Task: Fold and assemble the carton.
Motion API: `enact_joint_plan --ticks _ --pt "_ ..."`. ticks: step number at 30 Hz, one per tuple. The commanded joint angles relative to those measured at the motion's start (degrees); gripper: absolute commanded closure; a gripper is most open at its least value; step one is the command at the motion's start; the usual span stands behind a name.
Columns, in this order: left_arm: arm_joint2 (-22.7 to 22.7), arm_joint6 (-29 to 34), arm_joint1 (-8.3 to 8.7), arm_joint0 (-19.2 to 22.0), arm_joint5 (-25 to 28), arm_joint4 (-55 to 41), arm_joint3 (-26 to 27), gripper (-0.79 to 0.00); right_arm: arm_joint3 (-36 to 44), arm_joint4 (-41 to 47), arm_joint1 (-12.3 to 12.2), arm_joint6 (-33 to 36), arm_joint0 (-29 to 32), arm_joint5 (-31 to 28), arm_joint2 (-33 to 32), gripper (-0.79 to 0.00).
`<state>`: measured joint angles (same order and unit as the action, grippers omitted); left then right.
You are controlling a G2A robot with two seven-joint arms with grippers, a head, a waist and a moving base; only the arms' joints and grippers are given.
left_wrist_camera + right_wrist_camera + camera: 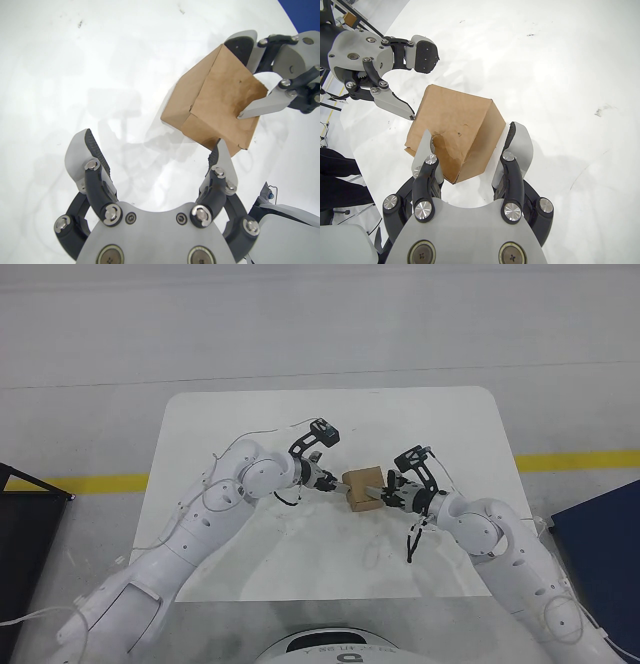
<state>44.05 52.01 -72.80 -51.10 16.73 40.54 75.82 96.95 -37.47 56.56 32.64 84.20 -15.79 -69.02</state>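
Carton (364, 485) is found folded boxlike, top creased and stained; left gripper (153, 140) is held spread, one fingertip touching it; right gripper (469, 130) is spread astride it.

Brightness: high and even in all three views; the white table (430, 424) comes out close to pure white.
Light source: overhead and diffuse, to judge by the soft, pale shadows; no lamp is in view.
Carton shadow: a faint grey patch with no hard rim on the table just beside the carton (217, 100).
Carton faces: in the right wrist view the broad upper face is well lit and the side face darker.
Glare: small bright highlights on the round bolt heads of the right gripper (470, 128); the table shows a dull sheen.
Distortion: both wrist views are wide-angle, and the table's edge bows into a curve near the corners.
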Motion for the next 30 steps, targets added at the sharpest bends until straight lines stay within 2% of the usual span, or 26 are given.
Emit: enact_joint_plan --ticks 1,16,22,26,30 --pt "-0.44 -0.37 -0.24 0.46 -0.14 0.11 -0.54 -0.785 0.20 -0.13 0.00 0.06 0.06 0.02 -0.08 -0.523" --pt "-0.86 -2.22 -1.12 2.22 -1.42 0.82 -4.86 -0.785 0.95 -0.03 0.12 0.77 0.40 -0.42 -0.24 -0.514" --pt "-2.05 -2.13 -1.72 2.64 -1.17 0.84 -5.25 -0.785 0.85 0.42 0.22 0.48 0.50 -0.47 -0.28 -0.539" --pt "-2.24 -2.22 -1.95 2.93 -0.95 0.76 -5.75 -0.785 0.86 0.56 0.25 0.42 0.53 -0.49 -0.29 -0.733" --pt "-2.24 -2.39 -2.09 3.16 -0.57 0.85 -5.90 -0.785 0.86 0.56 0.25 0.42 0.53 -0.49 -0.29 -0.785"
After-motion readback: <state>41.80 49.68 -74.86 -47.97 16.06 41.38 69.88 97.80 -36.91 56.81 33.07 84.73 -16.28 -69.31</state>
